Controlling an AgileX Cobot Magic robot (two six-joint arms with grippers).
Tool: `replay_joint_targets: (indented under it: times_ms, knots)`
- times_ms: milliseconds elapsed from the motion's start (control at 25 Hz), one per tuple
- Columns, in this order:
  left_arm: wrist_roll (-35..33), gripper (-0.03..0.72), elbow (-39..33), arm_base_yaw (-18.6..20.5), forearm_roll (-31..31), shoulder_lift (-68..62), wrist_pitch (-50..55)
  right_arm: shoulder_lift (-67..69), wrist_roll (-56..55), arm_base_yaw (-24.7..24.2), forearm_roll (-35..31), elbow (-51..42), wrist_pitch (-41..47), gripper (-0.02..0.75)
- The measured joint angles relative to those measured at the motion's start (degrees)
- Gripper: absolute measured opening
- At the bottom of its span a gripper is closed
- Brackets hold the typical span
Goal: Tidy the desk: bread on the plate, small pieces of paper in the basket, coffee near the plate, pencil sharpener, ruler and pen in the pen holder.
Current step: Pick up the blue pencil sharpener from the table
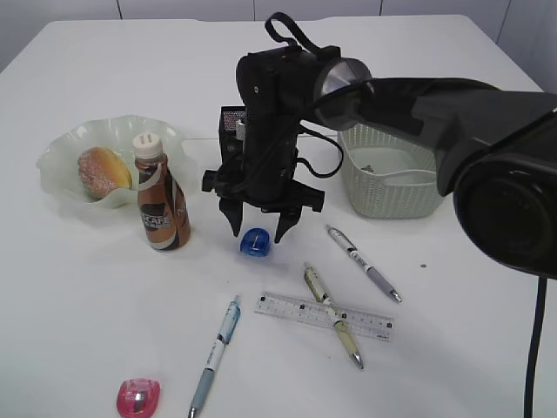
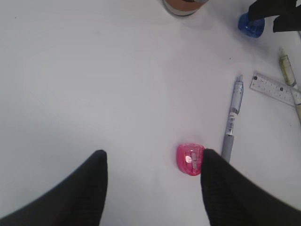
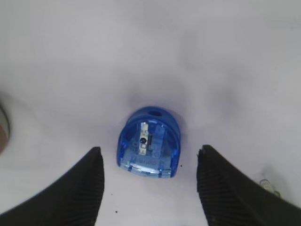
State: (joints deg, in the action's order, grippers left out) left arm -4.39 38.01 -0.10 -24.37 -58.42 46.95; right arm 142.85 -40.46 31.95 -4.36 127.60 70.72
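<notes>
My right gripper (image 1: 258, 232) is open, its fingers straddling a blue pencil sharpener (image 1: 256, 243) on the table; the sharpener lies between the fingertips in the right wrist view (image 3: 149, 144). My left gripper (image 2: 153, 162) is open and empty, well above the table, its right finger next to a pink pencil sharpener (image 2: 190, 159) in the left wrist view, also seen at the front (image 1: 139, 397). Bread (image 1: 103, 171) lies on the pale green plate (image 1: 65, 139). The coffee bottle (image 1: 161, 196) stands beside the plate. A clear ruler (image 1: 324, 315) and three pens (image 1: 215, 352) (image 1: 331, 313) (image 1: 364, 263) lie on the table. The black pen holder (image 1: 230, 129) is mostly behind the arm.
A pale green woven basket (image 1: 389, 187) stands at the right, with small pieces inside. The right arm spans from the right edge to the table's middle.
</notes>
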Motion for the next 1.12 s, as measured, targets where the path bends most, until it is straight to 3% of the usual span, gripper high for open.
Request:
replay_joint_targets:
  times_ms: [640,880,1120]
  knots:
    - [0.0,0.459,0.0,0.0,0.0,0.0,-0.2,2.8,-0.4,0.0,-0.8,0.0,-0.1,0.456]
    - [0.0,0.459,0.0,0.0,0.0,0.0,-0.2,2.9,-0.4,0.0,-0.8,0.0,-0.2,0.335]
    - [0.0,0.459,0.0,0.0,0.0,0.0,-0.2,2.9,-0.1,0.0,-0.8,0.0,-0.2,0.31]
